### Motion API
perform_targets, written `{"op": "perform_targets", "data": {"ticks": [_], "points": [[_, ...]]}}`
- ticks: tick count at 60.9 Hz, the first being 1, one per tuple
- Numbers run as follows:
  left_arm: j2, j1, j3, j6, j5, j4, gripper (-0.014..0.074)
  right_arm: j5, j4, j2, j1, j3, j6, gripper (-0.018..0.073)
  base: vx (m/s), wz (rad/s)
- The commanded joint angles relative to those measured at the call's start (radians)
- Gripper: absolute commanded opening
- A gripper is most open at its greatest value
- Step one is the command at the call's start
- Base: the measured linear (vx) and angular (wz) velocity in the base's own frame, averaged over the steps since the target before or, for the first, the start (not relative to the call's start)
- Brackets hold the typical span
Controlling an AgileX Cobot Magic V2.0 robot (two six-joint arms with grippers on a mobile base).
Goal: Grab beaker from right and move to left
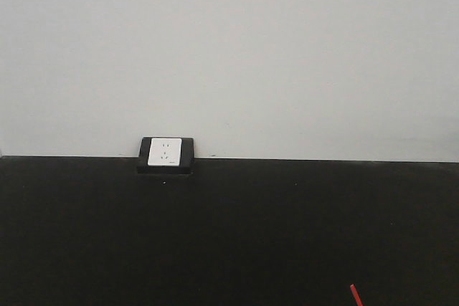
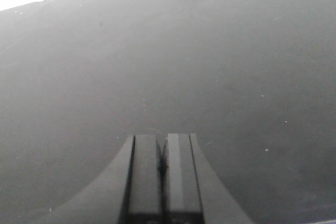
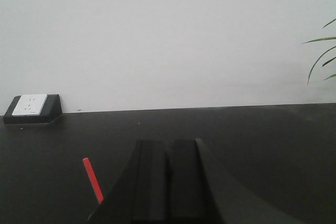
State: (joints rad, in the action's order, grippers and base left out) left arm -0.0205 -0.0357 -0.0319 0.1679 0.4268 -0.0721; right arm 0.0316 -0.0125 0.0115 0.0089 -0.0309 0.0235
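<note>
No beaker shows in any view. My left gripper (image 2: 163,137) is shut and empty, its fingers pressed together just above the bare black tabletop (image 2: 210,66). My right gripper (image 3: 168,142) is also shut and empty, low over the black table (image 3: 262,140). A thin red stick (image 3: 92,180) stands tilted to the left of the right gripper; its tip also shows at the bottom of the front view (image 1: 356,294). Neither gripper shows in the front view.
A white power socket in a black housing (image 1: 166,154) sits at the table's back edge against the white wall; it also shows in the right wrist view (image 3: 31,107). Green plant leaves (image 3: 323,51) reach in at the far right.
</note>
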Motion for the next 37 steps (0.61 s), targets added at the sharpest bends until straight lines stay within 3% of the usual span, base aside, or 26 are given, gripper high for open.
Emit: {"op": "perform_targets", "data": {"ticks": [1, 24, 37], "points": [[-0.006, -0.006, -0.019, -0.001, -0.077, 0.0, -0.0006, 0.089, 0.005, 0.011, -0.002, -0.008, 0.0, -0.0008, 0.0, 0.0], [-0.006, -0.006, -0.019, -0.001, -0.077, 0.0, -0.0006, 0.146, 0.0, 0.011, -0.002, 0.013, 0.0, -0.0008, 0.0, 0.0], [-0.006, -0.006, -0.019, -0.001, -0.077, 0.0, -0.0006, 0.106, 0.041, -0.079, -0.002, 0.241, -0.055, -0.0008, 0.0, 0.0]]}}
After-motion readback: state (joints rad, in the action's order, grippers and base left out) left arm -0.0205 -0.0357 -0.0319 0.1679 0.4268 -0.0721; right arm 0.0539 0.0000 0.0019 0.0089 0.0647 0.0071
